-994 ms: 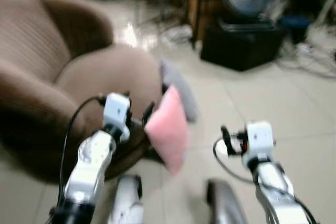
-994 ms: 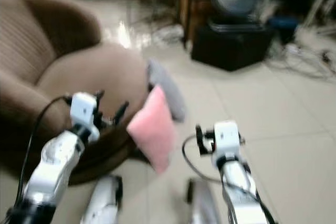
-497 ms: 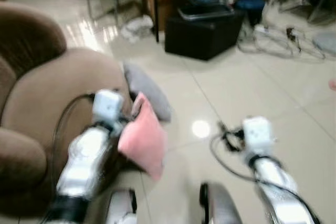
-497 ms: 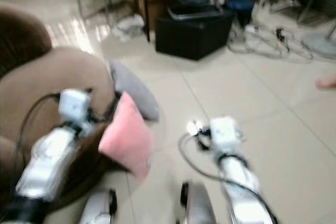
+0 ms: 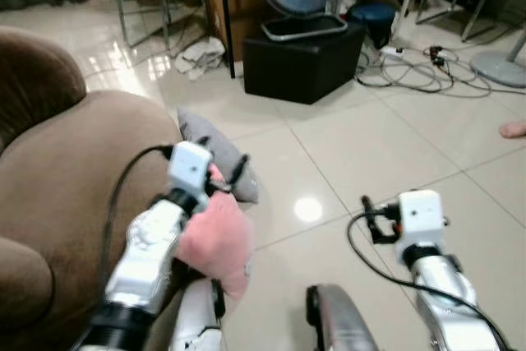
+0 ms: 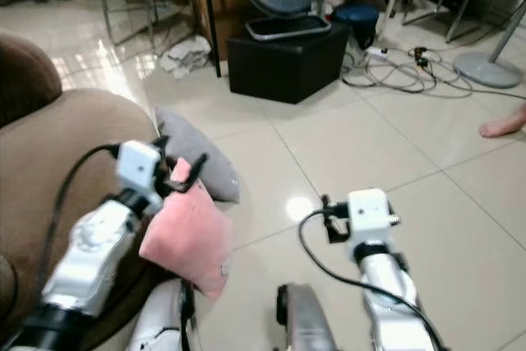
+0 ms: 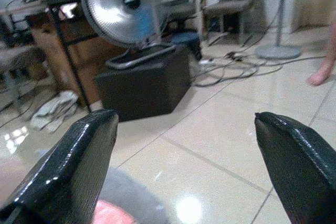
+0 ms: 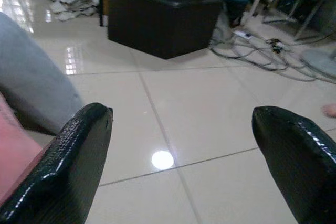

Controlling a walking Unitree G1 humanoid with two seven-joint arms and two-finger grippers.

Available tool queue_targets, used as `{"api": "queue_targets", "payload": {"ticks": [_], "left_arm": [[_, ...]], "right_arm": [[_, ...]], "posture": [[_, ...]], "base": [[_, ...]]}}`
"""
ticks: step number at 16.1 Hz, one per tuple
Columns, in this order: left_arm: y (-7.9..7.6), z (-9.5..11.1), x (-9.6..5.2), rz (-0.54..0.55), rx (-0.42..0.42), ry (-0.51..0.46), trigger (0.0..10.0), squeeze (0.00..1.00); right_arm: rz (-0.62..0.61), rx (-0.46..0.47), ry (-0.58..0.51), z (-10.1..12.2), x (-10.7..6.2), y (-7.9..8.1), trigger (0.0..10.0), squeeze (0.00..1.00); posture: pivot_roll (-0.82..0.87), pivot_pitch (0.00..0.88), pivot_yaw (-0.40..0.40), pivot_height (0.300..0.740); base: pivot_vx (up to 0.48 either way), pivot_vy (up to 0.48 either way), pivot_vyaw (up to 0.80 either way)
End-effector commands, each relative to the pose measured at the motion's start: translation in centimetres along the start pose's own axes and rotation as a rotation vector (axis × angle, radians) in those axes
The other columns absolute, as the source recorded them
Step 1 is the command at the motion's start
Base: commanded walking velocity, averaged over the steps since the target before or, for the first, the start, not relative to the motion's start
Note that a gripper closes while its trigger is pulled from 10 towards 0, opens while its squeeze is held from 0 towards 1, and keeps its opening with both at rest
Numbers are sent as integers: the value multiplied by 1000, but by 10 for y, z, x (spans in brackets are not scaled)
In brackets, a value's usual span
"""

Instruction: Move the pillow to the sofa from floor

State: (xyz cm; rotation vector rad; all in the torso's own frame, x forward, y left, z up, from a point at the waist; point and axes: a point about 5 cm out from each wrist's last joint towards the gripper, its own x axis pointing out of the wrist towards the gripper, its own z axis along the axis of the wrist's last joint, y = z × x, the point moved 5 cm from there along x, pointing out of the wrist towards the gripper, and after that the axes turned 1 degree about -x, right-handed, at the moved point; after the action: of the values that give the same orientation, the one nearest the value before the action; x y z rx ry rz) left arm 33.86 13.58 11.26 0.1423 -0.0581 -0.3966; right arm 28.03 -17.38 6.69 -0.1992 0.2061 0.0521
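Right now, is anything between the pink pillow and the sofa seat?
Nothing visible. The pink pillow rests by the left gripper right against the brown sofa; the grey pillow lies beyond on the floor.

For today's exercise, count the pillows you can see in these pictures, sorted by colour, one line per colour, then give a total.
Pink pillow: 1
Grey pillow: 1
Total: 2
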Motion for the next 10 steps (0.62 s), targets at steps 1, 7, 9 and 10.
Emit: {"api": "queue_targets", "payload": {"ticks": [1, 7, 9, 10], "left_arm": [[1, 1, 2, 6, 1, 2, 10000, 0], [7, -1, 0, 16, 15, 10, 10000, 0], [8, -1, 0, 17, 16, 11, 10000, 0], [9, -1, 0, 21, 17, 14, 10000, 0]], "right_arm": [[-2, -14, -7, 3, 0, -2, 10000, 0], [48, -65, 1, 3, 1, 7, 10000, 0], [27, -26, 8, 1, 2, 3, 10000, 0], [34, -28, 10, 1, 2, 3, 10000, 0]], "posture": [[-84, 35, 25, 565], [-77, 38, 21, 565], [-76, 38, 24, 565], [-75, 39, 25, 565]], "base": [[289, 0, 0], [284, 0, 400], [277, 0, 0], [0, 0, 0]]}}
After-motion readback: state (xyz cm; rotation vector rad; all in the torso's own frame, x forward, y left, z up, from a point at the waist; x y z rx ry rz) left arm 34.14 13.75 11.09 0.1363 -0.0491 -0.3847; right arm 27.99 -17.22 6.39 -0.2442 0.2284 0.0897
